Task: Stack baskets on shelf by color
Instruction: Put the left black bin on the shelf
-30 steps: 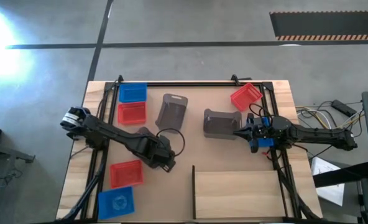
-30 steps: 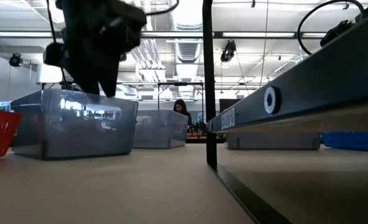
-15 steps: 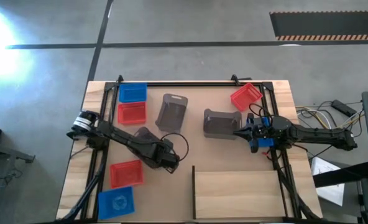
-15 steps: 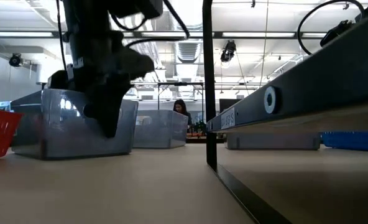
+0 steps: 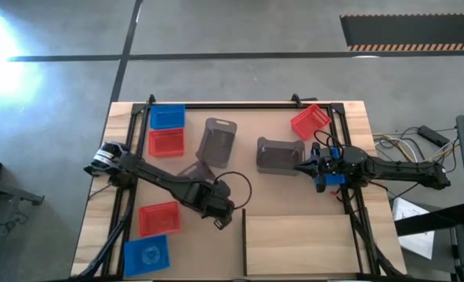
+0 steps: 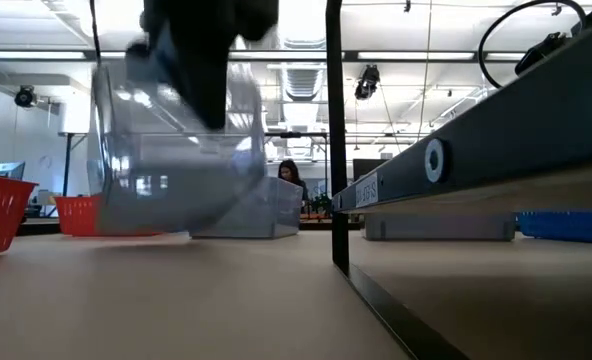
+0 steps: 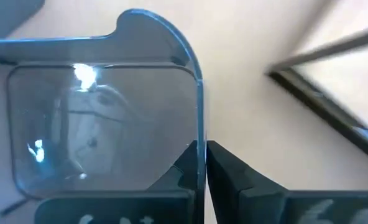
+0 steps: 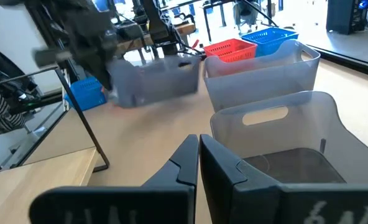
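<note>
A grey basket (image 6: 176, 150) is off the counter (image 5: 240, 184), hanging tilted in the left gripper (image 7: 202, 163). In the left wrist view the two fingers (image 7: 234, 177) are clenched on one short wall at the rim, one inside and one outside. That hold carries the basket by its edge, and probably explains why it hangs slanted instead of level. In the overhead view it sits near the middle of the counter, just beside the back left corner of the shelf (image 5: 299, 243), whose pale panel and thin dark upright edge also show in the left wrist view. My reading is that it is being carried toward the shelf; nothing lies on the shelf yet.

Two more grey baskets rest on the counter, a second grey basket (image 5: 216, 139) farther back and a third grey basket (image 5: 280, 155) just in front of the right gripper (image 8: 198, 163). That gripper waits low at the right side, fingers pressed together and grasping nothing. It points at the open basket, perhaps ready to take it.

The rest are sorted loosely around the edges: a red basket (image 5: 167, 142) and a blue basket (image 5: 168, 117) at the back left, another red basket (image 5: 159, 218) and another blue basket (image 5: 146, 255) at the front left, and a red basket (image 5: 309, 121) at the back right, with a blue basket near it under the right gripper. All of them are well clear of the shelf, so most of the stacking remains.
</note>
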Motion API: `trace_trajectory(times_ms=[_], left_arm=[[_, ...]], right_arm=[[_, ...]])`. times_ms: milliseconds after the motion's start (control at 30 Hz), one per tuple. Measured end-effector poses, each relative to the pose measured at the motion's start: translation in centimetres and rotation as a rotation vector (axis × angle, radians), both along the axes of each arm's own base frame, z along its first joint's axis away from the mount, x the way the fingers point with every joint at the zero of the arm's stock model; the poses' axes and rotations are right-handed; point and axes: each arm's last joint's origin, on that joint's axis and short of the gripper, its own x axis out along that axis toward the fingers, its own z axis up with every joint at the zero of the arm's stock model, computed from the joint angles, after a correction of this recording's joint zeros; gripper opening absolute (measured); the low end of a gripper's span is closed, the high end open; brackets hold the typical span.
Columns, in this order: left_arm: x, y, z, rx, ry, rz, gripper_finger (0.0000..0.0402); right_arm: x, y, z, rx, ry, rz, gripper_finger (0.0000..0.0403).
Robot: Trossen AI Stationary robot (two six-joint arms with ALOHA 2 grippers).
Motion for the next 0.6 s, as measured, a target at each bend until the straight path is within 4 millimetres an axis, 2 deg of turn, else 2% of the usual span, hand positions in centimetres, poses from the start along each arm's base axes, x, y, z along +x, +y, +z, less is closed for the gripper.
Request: trace_trajectory(times_ms=[133, 300, 433, 600], left_arm=[[-0.2, -0.8, 3.6, 0.072, -0.045, -0.042, 0.0000], [0.2, -1.3, 8.1, 0.173, -0.201, -0.122, 0.0000], [1.7, -1.7, 11.4, 0.261, -0.364, -0.232, 0.0000], [4.9, -3.0, 13.7, 0.389, -0.588, -0.400, 0.0000]], right_arm=[[0.0, 0.0, 0.0, 0.000, 0.000, 0.000, 0.0009], [0.0, 0.0, 0.0, 0.000, 0.000, 0.000, 0.0009], [0.0, 0.0, 0.0, 0.000, 0.000, 0.000, 0.0009], [0.0, 0.0, 0.0, 0.000, 0.000, 0.000, 0.0009]])
